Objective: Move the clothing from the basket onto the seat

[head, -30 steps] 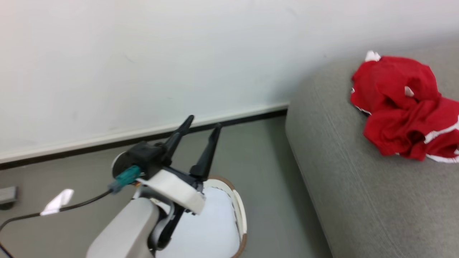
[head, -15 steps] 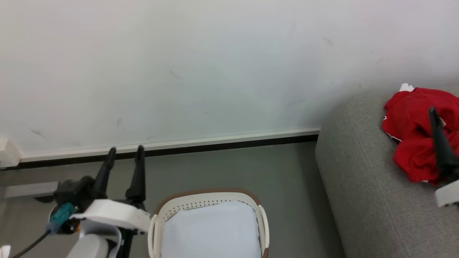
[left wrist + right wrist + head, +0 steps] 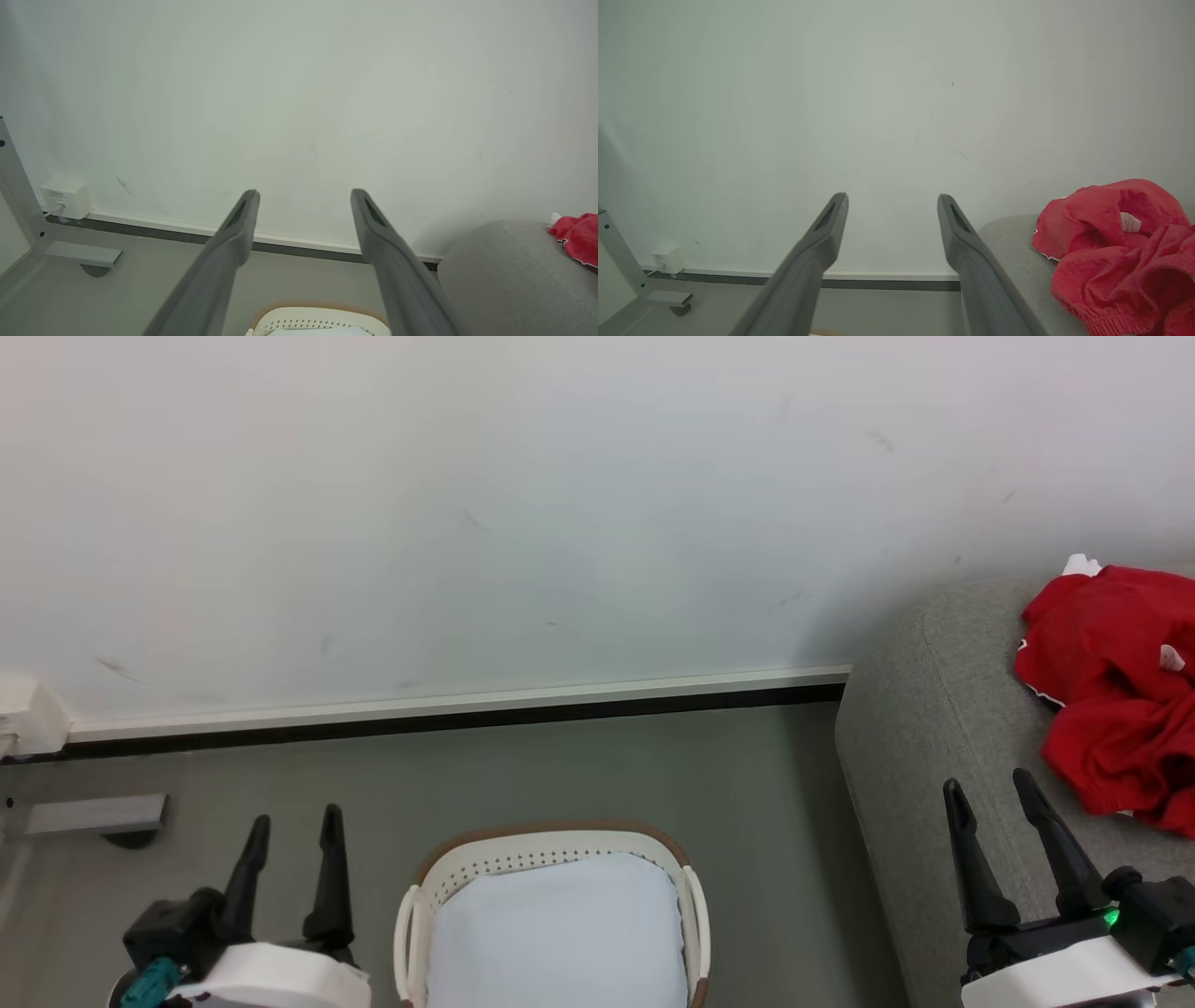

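Left gripper (image 3: 295, 817) hangs wide open and empty, just left of the basket (image 3: 551, 832), which shows its pale bottom. Right gripper (image 3: 988, 782), fingers equally spread, holds nothing, hovering by the seat (image 3: 910, 747). And the clothing (image 3: 1106, 709) lies in a red heap on that seat, near the wall (image 3: 560, 523).

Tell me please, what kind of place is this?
Probably an indoor room arranged like a home corner, perhaps a test space: a grey fabric sofa with red clothing on it, a white laundry basket on the grey floor, and a bare white wall.
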Available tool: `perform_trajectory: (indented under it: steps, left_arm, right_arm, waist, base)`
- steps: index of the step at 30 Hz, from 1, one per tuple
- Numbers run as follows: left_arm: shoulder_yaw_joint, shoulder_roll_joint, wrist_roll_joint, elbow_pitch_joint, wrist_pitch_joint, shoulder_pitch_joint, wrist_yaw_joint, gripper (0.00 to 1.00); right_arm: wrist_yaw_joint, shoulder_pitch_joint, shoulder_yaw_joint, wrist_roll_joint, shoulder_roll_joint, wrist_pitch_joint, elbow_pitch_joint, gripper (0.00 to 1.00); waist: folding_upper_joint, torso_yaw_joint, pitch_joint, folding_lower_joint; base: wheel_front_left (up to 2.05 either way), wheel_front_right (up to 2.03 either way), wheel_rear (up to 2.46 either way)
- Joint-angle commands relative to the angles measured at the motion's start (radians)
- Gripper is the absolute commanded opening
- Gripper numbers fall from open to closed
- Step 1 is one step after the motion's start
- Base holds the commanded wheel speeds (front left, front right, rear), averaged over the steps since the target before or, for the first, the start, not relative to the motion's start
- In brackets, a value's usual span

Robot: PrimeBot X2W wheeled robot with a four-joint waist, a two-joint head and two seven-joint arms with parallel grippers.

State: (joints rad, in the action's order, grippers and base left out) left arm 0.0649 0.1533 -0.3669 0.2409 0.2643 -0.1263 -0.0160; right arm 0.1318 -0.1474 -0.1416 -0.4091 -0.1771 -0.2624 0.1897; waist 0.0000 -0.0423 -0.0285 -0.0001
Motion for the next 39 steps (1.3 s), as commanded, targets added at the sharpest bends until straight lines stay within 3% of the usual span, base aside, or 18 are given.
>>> perform_trajectory:
  steps: [1,13,35,36,39]
  left_arm:
    - [-0.013,-0.008,0.036,0.002,0.0,0.019,0.013,1.0]
    - [-0.103,-0.087,0.177,0.008,0.0,0.051,0.086,1.0]
    - [-0.137,-0.101,0.194,0.032,0.0,0.031,0.122,1.0]
    - [-0.136,-0.104,0.198,0.035,-0.001,0.037,0.121,0.0]
    - [-0.137,-0.11,0.184,0.06,-0.008,0.045,0.121,0.0]
  right_arm:
    - [-0.002,0.019,-0.01,0.019,-0.002,-0.003,0.0,1.0]
    - [-0.002,0.029,-0.043,0.034,0.036,-0.003,0.017,1.0]
    - [-0.002,0.008,-0.057,0.023,0.04,-0.003,0.035,1.0]
    - [0.0,0.012,-0.056,0.03,0.045,0.0,0.036,0.0]
    - [0.0,0.028,-0.056,0.016,0.052,0.005,0.05,0.0]
  waist:
    - [0.0,-0.002,-0.001,0.0001]
    - [0.0,-0.004,-0.005,0.0001]
    - [0.0,-0.008,0.002,0.0001]
    - [0.0,-0.008,0.002,0.0001]
    - [0.0,-0.008,0.003,0.0001]
  base:
    - [0.0,0.0,0.0]
    - [0.0,0.0,0.0]
    - [0.0,0.0,0.0]
    - [0.0,0.0,0.0]
    - [0.0,0.0,0.0]
